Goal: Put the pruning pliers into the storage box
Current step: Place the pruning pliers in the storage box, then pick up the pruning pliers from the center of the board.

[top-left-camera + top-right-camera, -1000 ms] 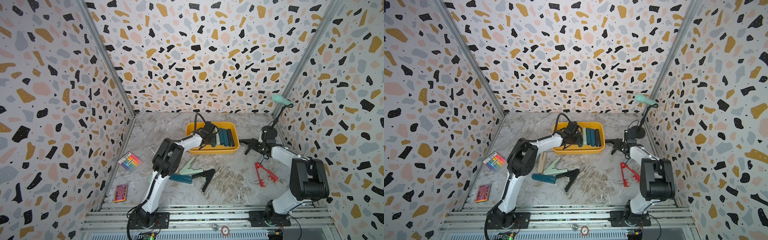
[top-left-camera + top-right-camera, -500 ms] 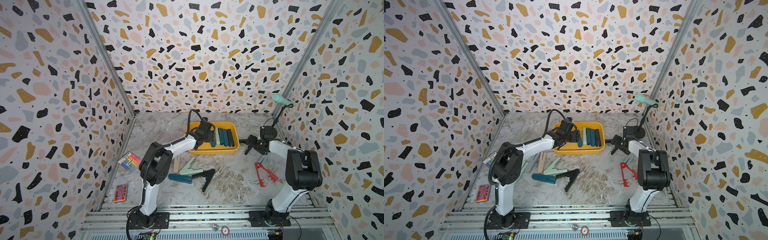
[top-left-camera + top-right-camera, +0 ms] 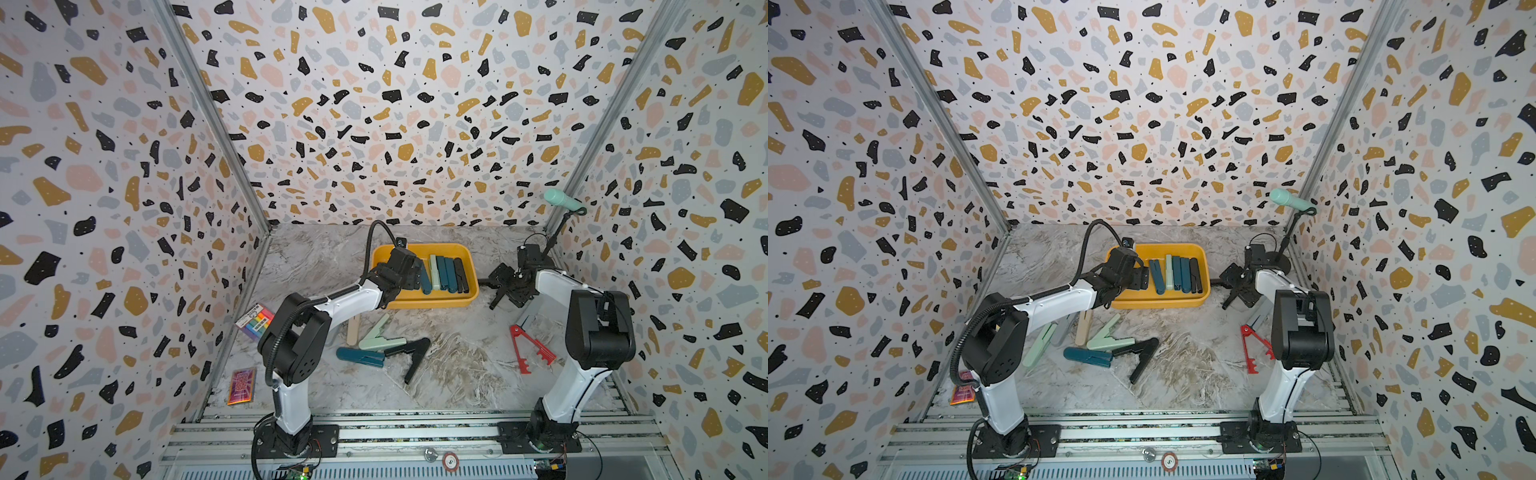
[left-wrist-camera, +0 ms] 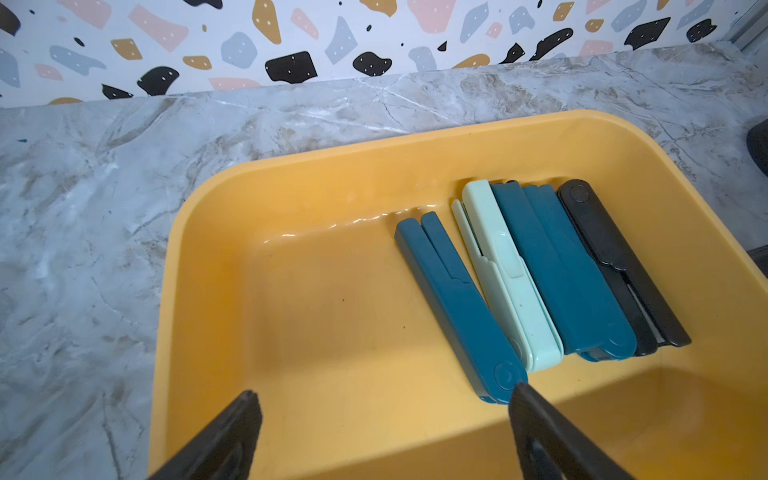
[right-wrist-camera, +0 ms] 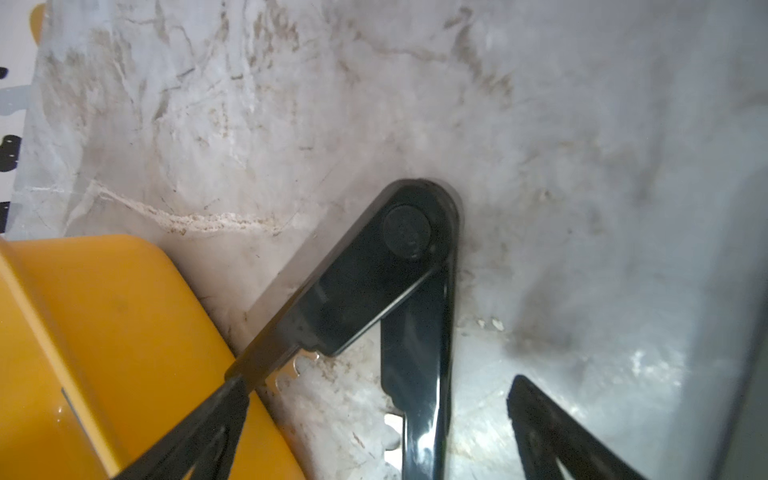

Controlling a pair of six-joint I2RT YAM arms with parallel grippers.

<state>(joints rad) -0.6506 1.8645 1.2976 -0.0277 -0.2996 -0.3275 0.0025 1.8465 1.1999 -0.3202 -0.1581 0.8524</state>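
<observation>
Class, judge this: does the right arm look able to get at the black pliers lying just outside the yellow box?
Probably yes: the right gripper hangs over the black pliers, open fingers straddling them, nothing between. The storage box wall beside one finger may crowd it.

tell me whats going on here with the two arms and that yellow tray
The robot is filling the storage box with pruning pliers; five lie inside. The left hand hangs open and empty over the box, by a dark teal pair. The right hand is open over a spread black pair on the table beside the box, not gripping it. Several more, including a red pair, lie on the table.
</observation>
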